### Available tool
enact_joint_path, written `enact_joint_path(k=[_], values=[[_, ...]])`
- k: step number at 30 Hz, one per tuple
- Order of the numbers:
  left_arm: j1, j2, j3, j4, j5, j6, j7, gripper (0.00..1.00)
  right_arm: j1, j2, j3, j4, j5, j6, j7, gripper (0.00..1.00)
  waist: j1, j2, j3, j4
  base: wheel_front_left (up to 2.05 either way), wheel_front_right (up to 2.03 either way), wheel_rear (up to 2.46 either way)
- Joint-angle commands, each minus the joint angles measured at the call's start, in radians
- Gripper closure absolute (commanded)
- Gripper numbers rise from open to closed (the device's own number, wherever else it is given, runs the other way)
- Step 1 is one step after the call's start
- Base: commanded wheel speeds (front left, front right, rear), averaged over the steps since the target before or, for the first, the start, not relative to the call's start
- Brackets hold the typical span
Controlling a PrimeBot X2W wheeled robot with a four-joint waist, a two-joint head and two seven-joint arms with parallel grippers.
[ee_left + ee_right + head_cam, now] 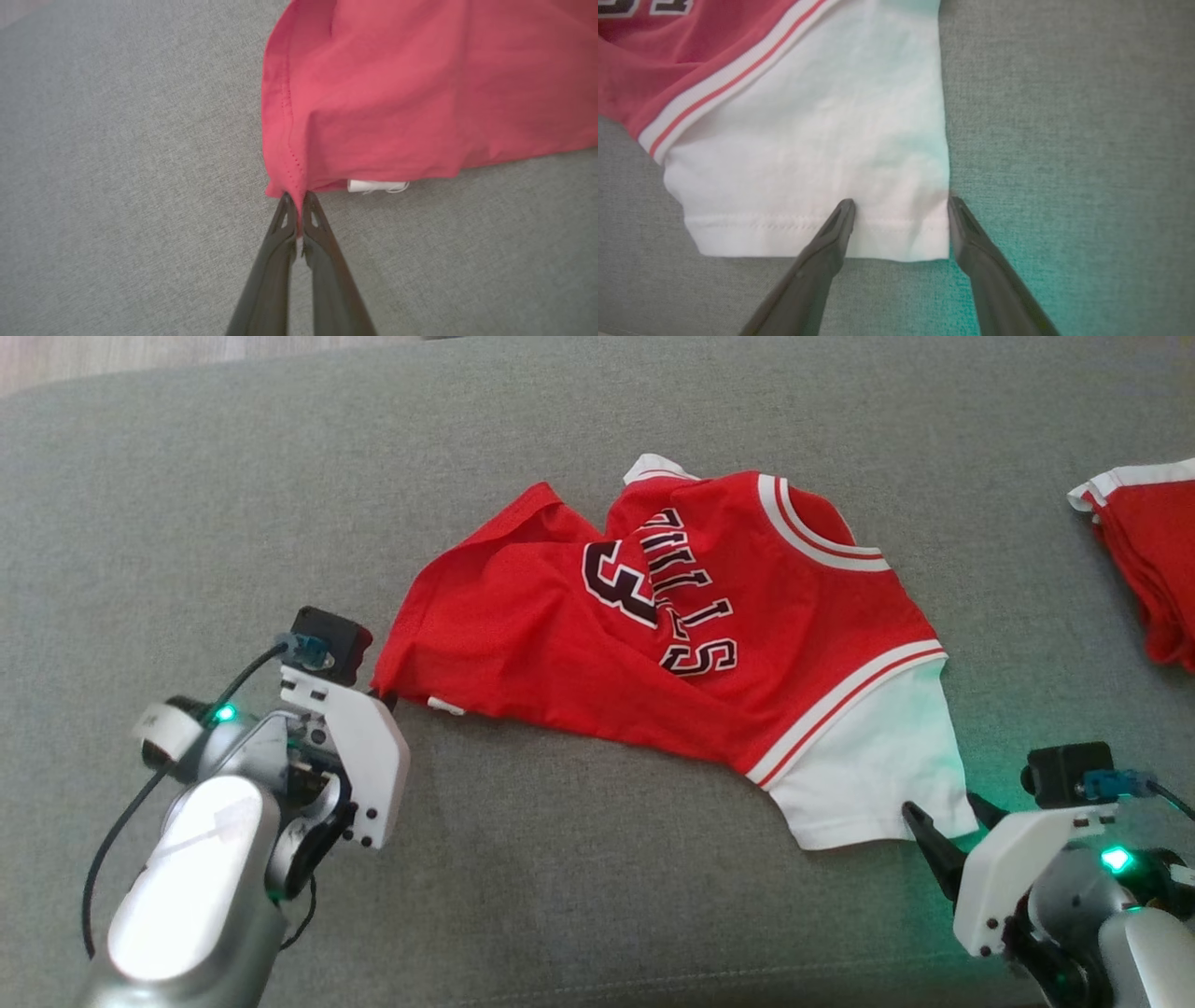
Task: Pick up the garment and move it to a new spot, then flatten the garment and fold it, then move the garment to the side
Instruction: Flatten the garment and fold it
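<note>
At one corner of the garment (560, 644), left fingers (275, 270) clamp thinly and could slip; right fingers (817, 270) gape empty

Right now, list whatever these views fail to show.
Head view: second red garment cut off by the right edge.
Head view: jersey lettering partly lost in its folds.
Left wrist view: white tag half under the jersey, print too blurred.
Right wrist view: whether the open right end effector touches the jersey.
</note>
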Motion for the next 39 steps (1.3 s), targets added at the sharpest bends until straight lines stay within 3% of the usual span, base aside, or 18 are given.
enact_joint_path(k=[1, 6, 7, 8, 10, 18, 25, 33, 39], values=[[-0.033, 0.035, 0.034, -0.045, -0.007, 0.001, 0.002, 1.00, -0.006, -0.007, 0.029, -0.014, -0.008, 0.007, 0.008, 0.00, 0.0000, 0.0000, -0.002, 0.002, 0.00, 0.00, 0.00], [-0.028, 0.035, 0.028, -0.069, -0.015, 0.002, 0.007, 1.00, -0.015, -0.006, 0.047, -0.002, -0.003, 0.007, 0.014, 0.00, 0.0000, 0.0000, -0.001, 0.011, 0.00, 0.00, 0.00], [-0.027, 0.036, 0.027, -0.073, -0.016, 0.003, 0.007, 1.00, -0.015, -0.008, 0.050, 0.001, -0.004, 0.007, 0.016, 0.11, 0.0000, 0.0000, 0.001, 0.013, 0.00, 0.00, 0.00], [-0.027, 0.036, 0.027, -0.077, -0.017, 0.004, 0.007, 1.00, -0.018, -0.010, 0.053, 0.006, -0.008, 0.007, 0.018, 0.37, 0.0000, 0.0000, 0.002, 0.014, 0.00, 0.00, 0.00], [-0.026, 0.035, 0.025, -0.085, -0.019, 0.005, 0.007, 1.00, -0.026, -0.010, 0.064, 0.019, -0.005, 0.007, 0.026, 1.00, 0.0000, 0.0000, 0.005, 0.016, 0.00, 0.00, 0.00], [-0.013, 0.019, 0.032, -0.116, -0.054, 0.008, -0.011, 1.00, -0.060, -0.007, 0.068, -0.006, 0.066, 0.007, -0.018, 1.00, 0.0000, 0.0000, -0.014, 0.022, 0.00, 0.00, 0.00], [0.049, 0.031, 0.102, -0.253, -0.159, 0.006, -0.010, 1.00, -0.076, 0.023, -0.086, -0.261, 0.273, 0.007, -0.072, 1.00, 0.0000, 0.0000, -0.085, 0.001, 0.00, 0.00, 0.00], [0.089, 0.060, 0.196, -0.544, -0.315, 0.002, 0.057, 1.00, -0.135, 0.017, -0.287, -0.596, 0.414, 0.007, 0.072, 1.00, 0.0000, 0.0000, -0.165, -0.009, 0.00, 0.00, 0.00], [0.057, 0.060, 0.283, -0.729, -0.478, 0.014, 0.120, 1.00, -0.274, 0.025, -0.415, -0.716, 0.469, 0.007, 0.191, 1.00, 0.0000, 0.0000, -0.180, -0.006, 0.00, 0.00, 0.00]])
